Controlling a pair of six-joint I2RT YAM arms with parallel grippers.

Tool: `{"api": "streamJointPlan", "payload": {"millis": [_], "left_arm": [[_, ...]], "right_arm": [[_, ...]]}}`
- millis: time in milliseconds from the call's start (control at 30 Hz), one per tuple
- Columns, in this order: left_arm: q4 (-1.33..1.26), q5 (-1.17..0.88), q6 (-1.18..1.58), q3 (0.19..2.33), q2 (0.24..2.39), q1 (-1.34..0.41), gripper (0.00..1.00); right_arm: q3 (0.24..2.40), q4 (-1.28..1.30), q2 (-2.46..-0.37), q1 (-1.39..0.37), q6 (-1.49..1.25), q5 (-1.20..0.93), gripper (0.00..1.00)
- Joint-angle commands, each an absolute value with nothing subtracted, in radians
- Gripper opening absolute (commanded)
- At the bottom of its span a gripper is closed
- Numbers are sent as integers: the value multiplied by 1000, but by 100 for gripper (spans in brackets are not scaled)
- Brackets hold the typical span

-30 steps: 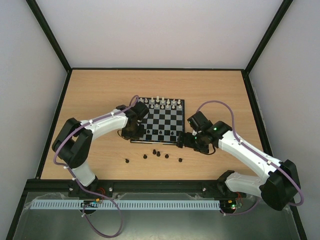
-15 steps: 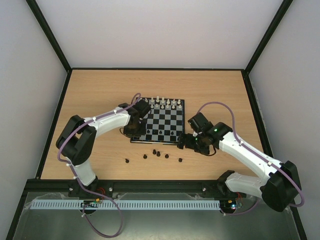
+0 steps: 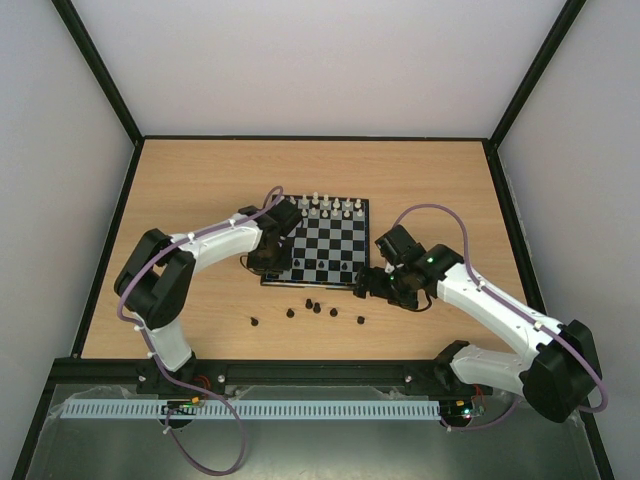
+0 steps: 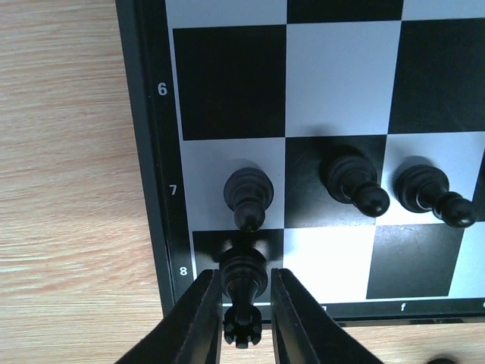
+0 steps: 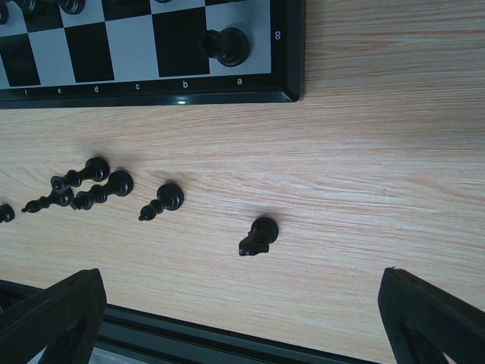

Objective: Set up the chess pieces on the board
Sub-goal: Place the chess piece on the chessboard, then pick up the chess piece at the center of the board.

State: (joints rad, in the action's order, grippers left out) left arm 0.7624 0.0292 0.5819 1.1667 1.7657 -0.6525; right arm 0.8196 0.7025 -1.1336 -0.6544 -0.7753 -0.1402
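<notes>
Black rook (image 4: 242, 322) clenched in the left claw (image 4: 243, 280) at the board's (image 4: 151, 152) corner square beside the printed 8, seen only from the left wrist. The right wrist view alone shows the right claw (image 5: 241, 303) released, spread wide over loose black pieces (image 5: 98, 186) standing at 9 o'clock from a standing knight (image 5: 258, 236). Pale wooden table (image 3: 430, 180), white walls (image 3: 320, 60). The rim reads 6, 7, 8, f.

the table (image 5: 379, 114) is matt, pale wood-grain. the board (image 4: 341, 76) is smooth with a faint sheen; the black chess pieces (image 4: 248, 193) look glossy plastic.
</notes>
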Motion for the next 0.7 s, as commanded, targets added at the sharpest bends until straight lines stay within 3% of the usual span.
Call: {"api": "streamJointPlan", "payload": {"millis": [0,400,500,600,667], "left_arm": [[804,50,571,1207,1774,-657,23],[938,65,543,1305,1652,-657,41],[1024,-27,464,1375,1586,-657,44],[1065,-113,394,1430,1509,-683,64],[1033,-131,391,1401,1466,-722,68]], "right_arm": [[807,714,-1151,-652,-778,-156,99],[846,712,-1194,-652,-808,-153,99],[863,739,-1192,-653,-835,-137,99],[887,774,-1196,-652,-869,-115,98],[902,762,-1193,-653,-881,-111,99]]}}
